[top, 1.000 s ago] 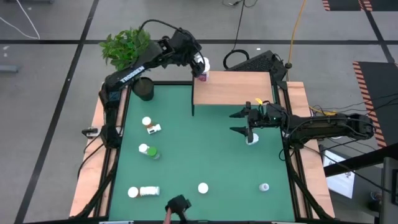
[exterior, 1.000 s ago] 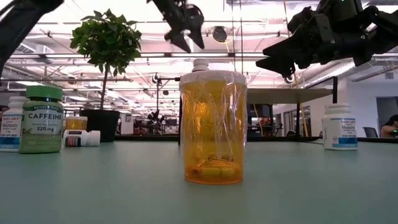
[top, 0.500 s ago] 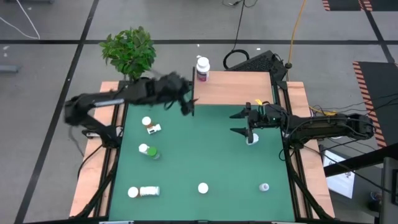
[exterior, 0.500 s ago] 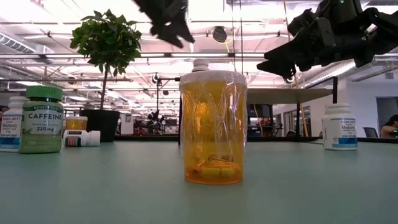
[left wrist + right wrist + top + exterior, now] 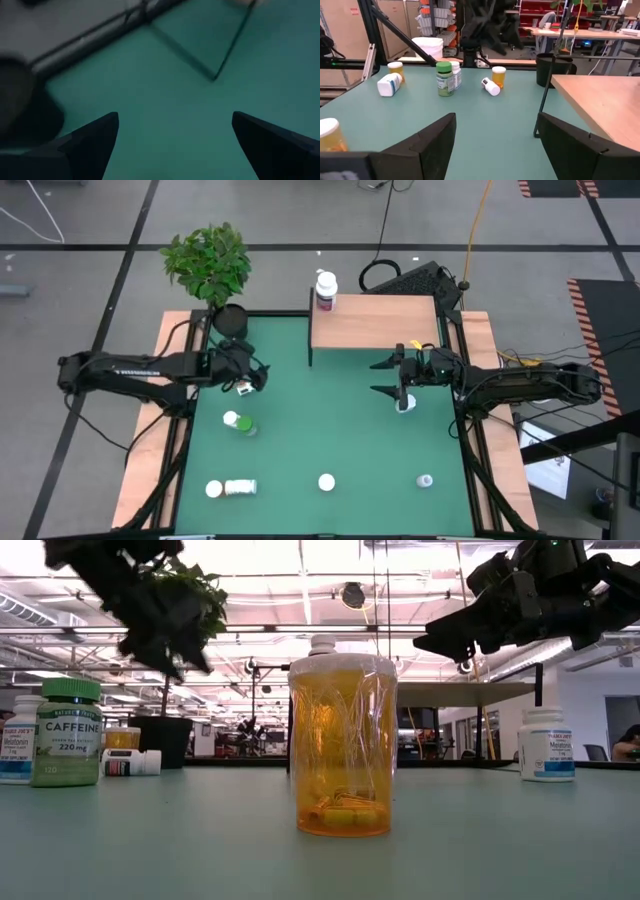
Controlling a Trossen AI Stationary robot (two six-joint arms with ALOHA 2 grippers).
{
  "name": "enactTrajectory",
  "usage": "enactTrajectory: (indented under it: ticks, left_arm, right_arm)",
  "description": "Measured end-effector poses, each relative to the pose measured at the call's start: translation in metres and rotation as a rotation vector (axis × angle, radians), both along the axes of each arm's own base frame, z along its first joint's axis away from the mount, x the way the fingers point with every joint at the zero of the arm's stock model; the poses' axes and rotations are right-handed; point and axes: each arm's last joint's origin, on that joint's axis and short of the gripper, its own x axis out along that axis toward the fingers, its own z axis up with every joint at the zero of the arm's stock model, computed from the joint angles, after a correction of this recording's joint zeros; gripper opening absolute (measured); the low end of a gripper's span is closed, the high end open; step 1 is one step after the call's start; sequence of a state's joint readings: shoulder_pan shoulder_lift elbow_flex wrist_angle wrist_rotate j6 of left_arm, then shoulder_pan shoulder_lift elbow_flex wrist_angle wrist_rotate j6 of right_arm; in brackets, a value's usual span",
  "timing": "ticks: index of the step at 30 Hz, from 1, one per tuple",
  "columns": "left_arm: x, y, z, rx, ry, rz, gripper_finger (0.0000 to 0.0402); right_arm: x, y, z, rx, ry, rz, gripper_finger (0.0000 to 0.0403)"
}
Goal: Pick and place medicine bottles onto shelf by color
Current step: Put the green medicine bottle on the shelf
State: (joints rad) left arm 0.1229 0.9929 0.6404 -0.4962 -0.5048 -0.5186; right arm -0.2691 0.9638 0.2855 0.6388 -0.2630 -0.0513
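Observation:
A white bottle with a pink band (image 5: 325, 290) stands upright on the far left corner of the light-brown shelf (image 5: 380, 325). My left gripper (image 5: 256, 375) is open and empty, low over the green mat (image 5: 330, 420), next to an orange bottle (image 5: 237, 376) and a white bottle lying on its side (image 5: 247, 388); its wrist view (image 5: 175, 142) shows mat and the table's black edge. My right gripper (image 5: 384, 377) is open and empty, raised above the mat, with a white bottle (image 5: 404, 403) standing just below and behind its fingers. It also shows high in the low view (image 5: 455, 640).
A green-capped bottle (image 5: 240, 423), a lying bottle (image 5: 233, 488), an orange bottle (image 5: 327, 482) and a small bottle (image 5: 425, 480) are spread over the mat's near half. A potted plant (image 5: 210, 265) stands at the far left corner. Wooden rails (image 5: 490, 410) flank the mat.
My left gripper has drawn away from the pink-banded bottle on the shelf and swung toward the table's left and near edge, coming down beside the orange bottle. The pink-banded bottle stays upright on the shelf.

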Motion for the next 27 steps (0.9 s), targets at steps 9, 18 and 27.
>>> enactTrajectory:
  ticks: [9, 18, 27]
  left_arm:
    - [-0.005, -0.015, -0.027, -0.110, 0.054, -0.085, 0.0392]
    - [0.009, -0.053, 0.015, -0.059, 0.003, -0.403, 0.0392]
    - [-0.010, -0.086, 0.003, -0.168, 0.082, -0.280, 0.0392]
  right_arm:
    - [0.000, 0.000, 0.000, -0.009, -0.001, 0.000, 0.0274]
    - [0.000, 0.000, 0.001, -0.006, -0.007, -0.002, 0.0274]
    - [0.000, -0.001, 0.001, 0.042, -0.007, -0.024, 0.0274]
